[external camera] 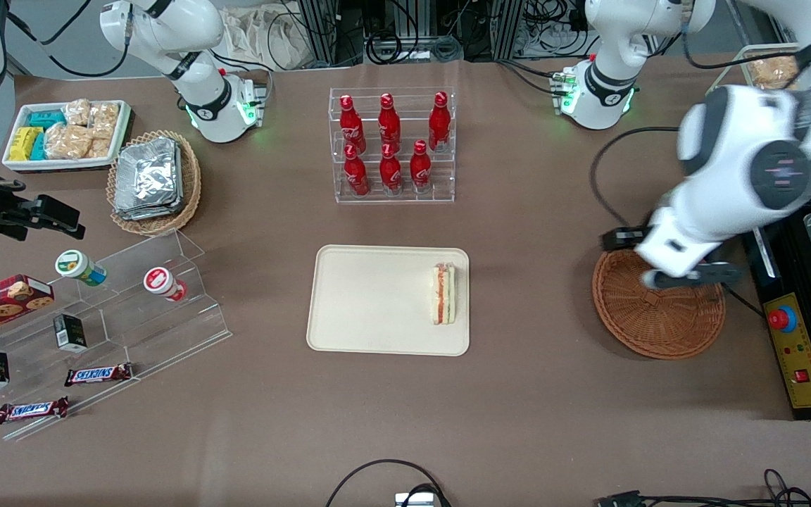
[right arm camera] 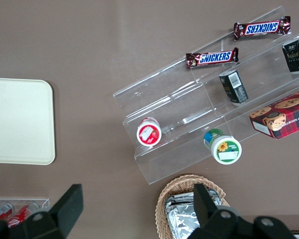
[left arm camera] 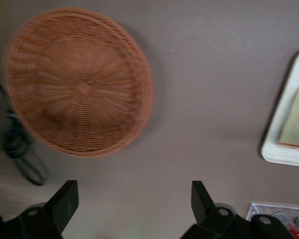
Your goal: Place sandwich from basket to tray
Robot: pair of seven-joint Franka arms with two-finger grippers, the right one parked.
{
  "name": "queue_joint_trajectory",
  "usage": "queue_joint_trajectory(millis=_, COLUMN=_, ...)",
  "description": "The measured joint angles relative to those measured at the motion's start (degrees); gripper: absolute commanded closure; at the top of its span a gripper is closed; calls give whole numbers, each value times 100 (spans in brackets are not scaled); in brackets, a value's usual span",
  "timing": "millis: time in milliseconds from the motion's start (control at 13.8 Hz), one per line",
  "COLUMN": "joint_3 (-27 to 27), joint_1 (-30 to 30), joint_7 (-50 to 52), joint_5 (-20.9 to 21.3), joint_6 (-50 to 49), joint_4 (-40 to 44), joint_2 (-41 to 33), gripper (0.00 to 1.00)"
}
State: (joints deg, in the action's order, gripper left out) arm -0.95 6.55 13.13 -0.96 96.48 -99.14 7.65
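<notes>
One triangular white-bread sandwich (external camera: 443, 293) lies on the cream rectangular plastic tray (external camera: 370, 299); round reddish-brown wicker basket (external camera: 659, 313) empty. Our gripper (left arm camera: 134, 209) hovers above the basket, jaws spread. We judge the sandwich soft, light; grasp bread faces gently.

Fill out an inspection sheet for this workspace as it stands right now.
Surface: brown table.
Job's things: sandwich lies on the tray, near its edge toward the working arm; basket holds nothing.
Clutter: cola bottle rack, foil-pack basket, snack bin, acrylic stand with cups, boxes and Snickers bars.
Grippers: gripper open, holding nothing, above the basket's rim.
Cables: black cable by the basket.
Surroundings: control box at the working arm's end.
</notes>
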Motion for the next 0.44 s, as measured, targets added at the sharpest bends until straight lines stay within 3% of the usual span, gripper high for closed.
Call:
queue_joint_trajectory(millis=218, joint_3=1, joint_1=-577, joint_7=-398, joint_5=1, joint_6=-279, joint_4=618, joint_2=135, gripper=0)
queue_joint_trajectory(millis=436, joint_3=-1, joint_1=-707, joint_7=-415, joint_5=1, joint_6=-288, joint_4=1066, joint_2=419, gripper=0)
